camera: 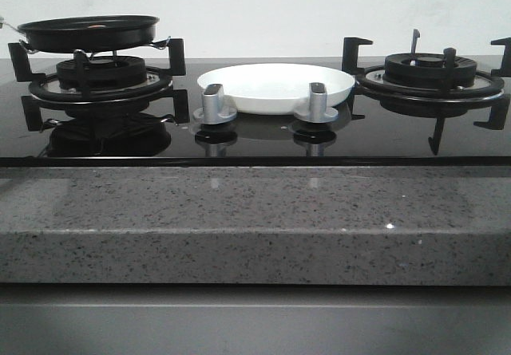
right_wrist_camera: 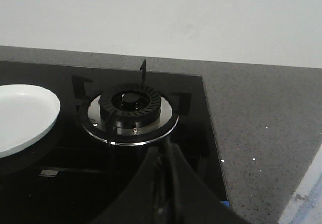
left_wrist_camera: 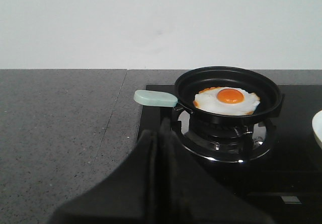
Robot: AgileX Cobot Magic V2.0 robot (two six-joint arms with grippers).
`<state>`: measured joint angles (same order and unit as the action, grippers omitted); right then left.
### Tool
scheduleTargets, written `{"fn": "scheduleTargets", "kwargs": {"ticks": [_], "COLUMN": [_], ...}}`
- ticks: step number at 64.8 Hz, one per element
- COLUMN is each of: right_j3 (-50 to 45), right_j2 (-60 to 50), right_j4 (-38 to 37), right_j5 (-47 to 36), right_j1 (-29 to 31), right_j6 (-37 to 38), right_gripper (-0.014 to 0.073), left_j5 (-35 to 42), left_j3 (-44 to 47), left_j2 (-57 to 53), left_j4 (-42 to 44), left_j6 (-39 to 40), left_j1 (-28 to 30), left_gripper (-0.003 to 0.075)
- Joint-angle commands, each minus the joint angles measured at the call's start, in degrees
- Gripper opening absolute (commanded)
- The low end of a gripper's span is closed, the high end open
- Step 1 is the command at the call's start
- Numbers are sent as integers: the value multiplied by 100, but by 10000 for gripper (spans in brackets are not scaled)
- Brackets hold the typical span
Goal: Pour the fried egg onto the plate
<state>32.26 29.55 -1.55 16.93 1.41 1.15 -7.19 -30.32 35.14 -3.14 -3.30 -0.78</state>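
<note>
The left tool (left_wrist_camera: 160, 133) is closed, its black fingers pressed together and holding nothing, just short of the pan's pale green handle (left_wrist_camera: 155, 98), which points toward it. The right tool (right_wrist_camera: 166, 158) is likewise closed and empty, near the bare right burner (right_wrist_camera: 130, 108). The fried egg (left_wrist_camera: 227, 100) lies flat, yolk up, in the black frying pan (left_wrist_camera: 227, 93) on the left burner; only the left wrist view shows it whole. The front view shows the plate (camera: 275, 88) between the burners, behind two silver knobs (camera: 213, 104).
</note>
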Motion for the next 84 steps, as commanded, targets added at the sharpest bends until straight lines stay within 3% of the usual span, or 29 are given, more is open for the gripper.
{"fn": "scheduleTargets", "kwargs": {"ticks": [1, 9, 17, 23, 26, 64, 76, 84], "right_j3": [212, 212, 212, 212, 212, 227, 584, 1090], "right_j2": [69, 69, 69, 69, 69, 160, 868, 1597], "right_j4": [-74, -74, -74, -74, -74, 110, 374, 513], "right_j5": [-377, -377, -377, -377, -377, -328, -284, -230], "right_j1": [23, 23, 23, 23, 23, 23, -25, -208], "right_j6": [-26, -26, -26, -26, -26, -26, -26, -26], "right_gripper": [15, 199, 428, 505, 516, 516, 512, 437], "left_j5": [574, 575, 575, 575, 575, 575, 575, 575], "left_j3": [-222, -222, -222, -222, -222, -222, -222, -222], "left_j2": [37, 37, 37, 37, 37, 37, 37, 37], "left_j4": [-38, -38, -38, -38, -38, -38, -38, -38], "left_j6": [56, 56, 56, 56, 56, 56, 56, 56], "left_j1": [-16, -16, -16, -16, -16, -16, -16, -16], "left_gripper": [10, 160, 467, 650, 687, 692, 692, 692]}}
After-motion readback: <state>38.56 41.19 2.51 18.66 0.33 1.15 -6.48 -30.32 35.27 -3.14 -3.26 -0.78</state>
